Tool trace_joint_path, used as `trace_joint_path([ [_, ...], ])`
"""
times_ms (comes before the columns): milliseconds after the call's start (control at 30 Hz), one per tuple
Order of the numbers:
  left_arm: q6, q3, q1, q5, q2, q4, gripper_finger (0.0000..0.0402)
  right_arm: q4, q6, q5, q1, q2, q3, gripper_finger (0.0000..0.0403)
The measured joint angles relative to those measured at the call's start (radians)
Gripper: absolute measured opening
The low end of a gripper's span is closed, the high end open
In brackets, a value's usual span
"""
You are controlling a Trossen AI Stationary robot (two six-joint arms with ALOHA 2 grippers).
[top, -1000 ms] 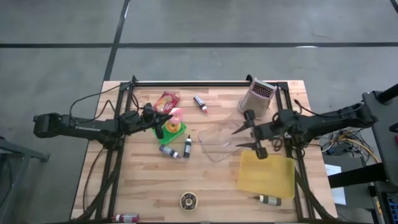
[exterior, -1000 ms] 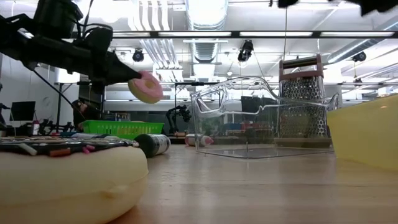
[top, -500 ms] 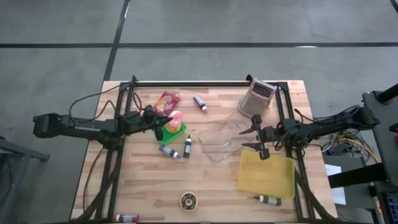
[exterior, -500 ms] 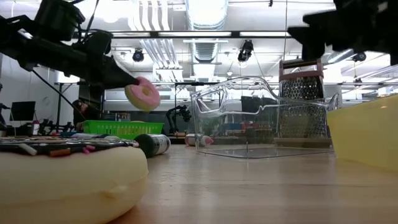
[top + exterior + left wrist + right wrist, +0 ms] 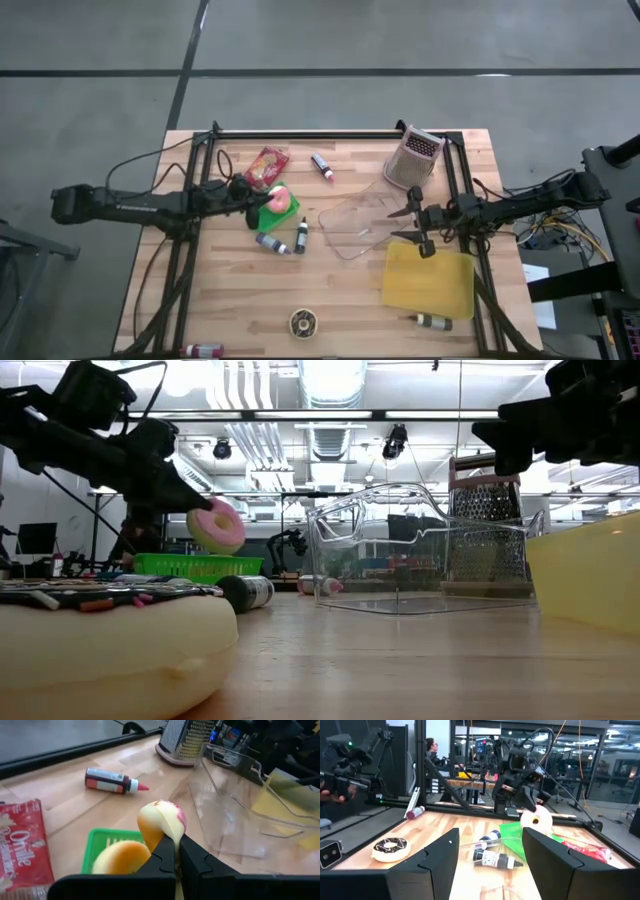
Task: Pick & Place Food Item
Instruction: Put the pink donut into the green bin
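Note:
A pink-iced donut (image 5: 281, 196) hangs just above a green basket (image 5: 288, 214) at the table's centre left. My left gripper (image 5: 262, 206) is shut on it. In the left wrist view a yellowish round item (image 5: 120, 859) lies in the basket (image 5: 97, 845) beside the donut (image 5: 161, 820). My right gripper (image 5: 408, 224) stands open in the air at the right side of a clear plastic container (image 5: 355, 226), with nothing between its fingers (image 5: 440, 857). My left gripper pinches the donut's rim (image 5: 173, 835) between its two fingers. The fingers come from the table's left and slant a little downward. The donut stands on edge beyond the fingertips, lifted clear above the green basket (image 5: 200, 566).
A metal grater (image 5: 414, 158) stands at the far right and a yellow board (image 5: 430, 280) lies at the near right. A red snack packet (image 5: 268, 163), small bottles (image 5: 322, 165) (image 5: 272, 243) (image 5: 301, 236) and a chocolate donut (image 5: 303, 322) lie about the table.
My left gripper has tipped downward, and the donut has sunk toward the green basket. My right gripper has come down and drawn back a little toward the table's right edge, still open.

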Motion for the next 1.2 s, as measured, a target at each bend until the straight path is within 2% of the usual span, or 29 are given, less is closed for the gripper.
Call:
trace_joint_path([
  [233,-0.029,0.0,-0.001,0.034,-0.033,-0.102,0.0,-0.002,0.001,0.0,0.0,0.0,0.0,0.0215],
  [700,-0.052,0.0,-0.001,0.019,-0.035,-0.232,0.0003,-0.002,0.0,-0.001,0.0,0.0,0.0,0.0215],
  [1033,-0.033,0.0,-0.002,0.02,-0.035,-0.259,0.0083,-0.002,0.002,0.0,0.0,0.0,0.0,0.0215],
  [1200,-0.033,0.0,-0.002,-0.072,-0.035,-0.261,0.0104,-0.002,0.002,0.0,0.0,0.0,0.0,0.0215],
])
